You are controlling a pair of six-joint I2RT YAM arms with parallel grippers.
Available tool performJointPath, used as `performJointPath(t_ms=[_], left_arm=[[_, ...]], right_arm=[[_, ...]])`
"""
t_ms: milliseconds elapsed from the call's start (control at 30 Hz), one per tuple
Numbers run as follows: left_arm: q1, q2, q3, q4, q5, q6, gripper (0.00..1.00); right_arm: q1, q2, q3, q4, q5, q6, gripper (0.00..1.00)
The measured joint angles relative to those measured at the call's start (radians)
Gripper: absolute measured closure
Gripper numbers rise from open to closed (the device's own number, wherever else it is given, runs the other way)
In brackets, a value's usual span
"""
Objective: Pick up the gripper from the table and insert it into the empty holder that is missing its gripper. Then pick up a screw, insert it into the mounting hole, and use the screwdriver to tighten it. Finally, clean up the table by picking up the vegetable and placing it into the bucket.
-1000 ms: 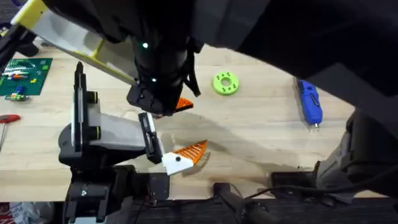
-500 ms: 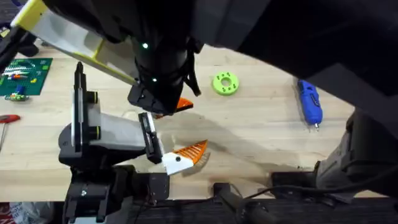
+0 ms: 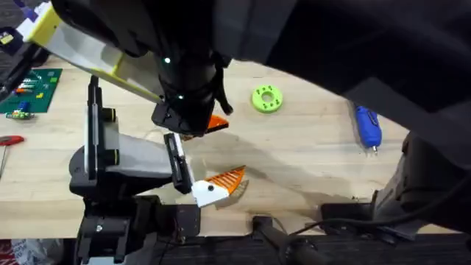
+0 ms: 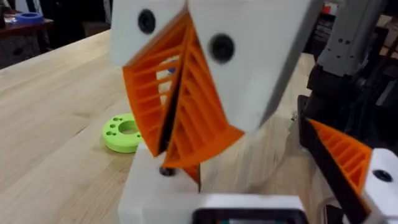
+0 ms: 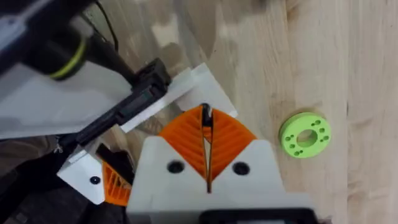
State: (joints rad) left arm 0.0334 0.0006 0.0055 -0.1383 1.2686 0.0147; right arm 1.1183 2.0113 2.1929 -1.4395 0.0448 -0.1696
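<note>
My right gripper (image 5: 204, 113) points straight down over the holder's (image 3: 125, 158) black end bracket (image 5: 134, 102). Its pads are shut on a thin dark screw (image 5: 205, 114). From the left wrist view the right gripper (image 4: 166, 155) hangs just above a white block (image 4: 155, 196) with a dark hole; it looks like the gripper's base. An orange ribbed tip (image 3: 215, 124) sticks out beneath the dark wrists by the bracket. The holder's other orange finger (image 3: 224, 180) sits at the bracket's near end. The blue screwdriver (image 3: 366, 124) lies far right on the table (image 3: 309, 169). Vegetable and bucket are out of view.
A lime-green ring (image 3: 266, 98) lies right of the arms. A green circuit board (image 3: 29, 88) and a red-handled screwdriver (image 3: 9, 140) lie at the left edge. The right arm rises close under the camera and hides the table's far side.
The dark arm under the camera has shifted slightly and now covers the top of the blue screwdriver. The things on the table have not moved.
</note>
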Motion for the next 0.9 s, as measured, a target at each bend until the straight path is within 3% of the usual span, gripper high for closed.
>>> performJointPath(t_ms=[900], left_arm=[[0.000, 0.000, 0.000, 0.000, 0.000, -0.015, 0.015]], right_arm=[[0.001, 0.023, 0.001, -0.001, 0.000, 0.000, 0.998]])
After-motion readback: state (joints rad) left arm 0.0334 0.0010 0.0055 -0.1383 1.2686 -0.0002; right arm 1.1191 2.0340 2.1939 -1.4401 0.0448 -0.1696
